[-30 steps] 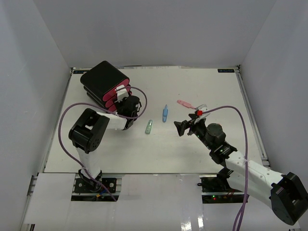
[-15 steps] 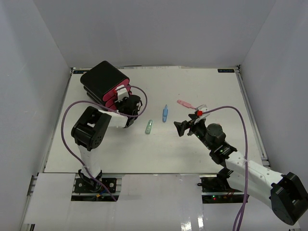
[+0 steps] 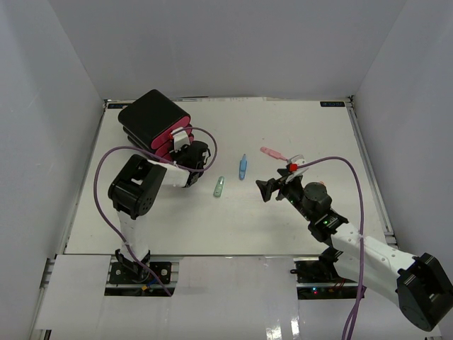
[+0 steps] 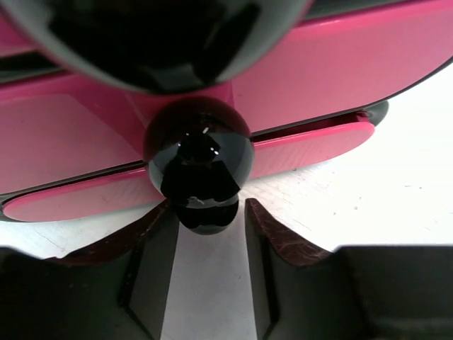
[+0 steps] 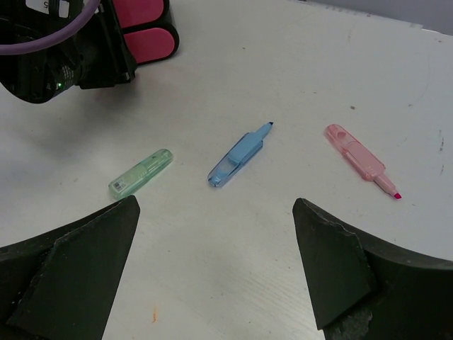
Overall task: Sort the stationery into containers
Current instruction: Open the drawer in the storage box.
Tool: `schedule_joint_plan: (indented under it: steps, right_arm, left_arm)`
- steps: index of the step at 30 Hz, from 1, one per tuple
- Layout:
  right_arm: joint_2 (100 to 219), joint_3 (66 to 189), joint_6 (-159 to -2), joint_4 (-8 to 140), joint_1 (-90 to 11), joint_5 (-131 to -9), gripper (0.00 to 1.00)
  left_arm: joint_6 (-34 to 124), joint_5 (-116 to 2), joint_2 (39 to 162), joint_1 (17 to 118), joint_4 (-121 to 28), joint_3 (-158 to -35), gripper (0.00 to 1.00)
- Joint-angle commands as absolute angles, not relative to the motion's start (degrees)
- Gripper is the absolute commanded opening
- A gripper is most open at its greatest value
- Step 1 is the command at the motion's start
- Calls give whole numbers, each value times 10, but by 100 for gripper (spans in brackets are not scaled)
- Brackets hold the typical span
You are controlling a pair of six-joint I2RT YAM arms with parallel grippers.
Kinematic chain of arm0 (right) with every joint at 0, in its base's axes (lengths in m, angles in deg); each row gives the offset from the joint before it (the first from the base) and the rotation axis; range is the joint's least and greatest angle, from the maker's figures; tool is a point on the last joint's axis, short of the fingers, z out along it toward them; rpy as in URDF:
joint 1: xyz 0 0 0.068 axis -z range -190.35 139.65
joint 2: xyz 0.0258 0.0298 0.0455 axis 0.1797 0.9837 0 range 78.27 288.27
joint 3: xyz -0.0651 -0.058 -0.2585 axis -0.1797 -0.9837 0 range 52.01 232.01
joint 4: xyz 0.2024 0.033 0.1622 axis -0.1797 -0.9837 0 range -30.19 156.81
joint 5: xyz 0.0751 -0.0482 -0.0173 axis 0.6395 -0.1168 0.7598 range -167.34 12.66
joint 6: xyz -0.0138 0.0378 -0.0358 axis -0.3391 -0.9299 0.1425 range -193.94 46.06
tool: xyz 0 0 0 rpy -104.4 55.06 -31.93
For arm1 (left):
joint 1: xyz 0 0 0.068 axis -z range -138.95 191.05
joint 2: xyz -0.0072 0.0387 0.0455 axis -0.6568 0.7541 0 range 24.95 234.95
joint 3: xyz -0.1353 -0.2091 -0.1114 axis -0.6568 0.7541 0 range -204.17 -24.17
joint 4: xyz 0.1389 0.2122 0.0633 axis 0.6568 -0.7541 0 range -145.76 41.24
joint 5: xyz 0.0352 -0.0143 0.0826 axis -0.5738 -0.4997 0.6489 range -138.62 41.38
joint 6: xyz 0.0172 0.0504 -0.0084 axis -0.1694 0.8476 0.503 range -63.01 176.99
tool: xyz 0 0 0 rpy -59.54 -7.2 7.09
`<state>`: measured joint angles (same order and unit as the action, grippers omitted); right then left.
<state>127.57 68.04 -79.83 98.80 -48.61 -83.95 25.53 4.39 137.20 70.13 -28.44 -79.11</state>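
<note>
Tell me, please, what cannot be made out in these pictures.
1. Drawer contents: every view, hidden behind the pink fronts and black box.
2. Upper knob: left wrist view, blurred, cut by the top edge.
3. Left claw touching the lower knob or not: left wrist view, too close to tell.

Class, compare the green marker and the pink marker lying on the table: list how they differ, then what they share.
Colour: the green marker is pale green, the pink marker pale pink.
Shape: the green marker is shorter with no tip showing; the pink marker is longer with a bare tip.
Place: the green marker lies nearer the drawers; the pink marker lies farther off.
Both are translucent and lie flat, untouched.
</note>
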Motion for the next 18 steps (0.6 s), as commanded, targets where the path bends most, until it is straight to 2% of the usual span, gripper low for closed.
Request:
schedule_joint_plan:
  steps: [1, 12, 18]
  right_arm:
    - [1278, 677, -804, 1028, -484, -833, 96]
    - [1284, 676, -804, 1032, -484, -828, 96]
    - [1281, 675, -804, 1033, -484, -825, 96]
  left_arm:
    - [255, 52, 1362, 699, -283, -805, 51]
    - [232, 37, 1358, 704, -335, -808, 29]
    - [202, 34, 1344, 732, -388, -807, 25]
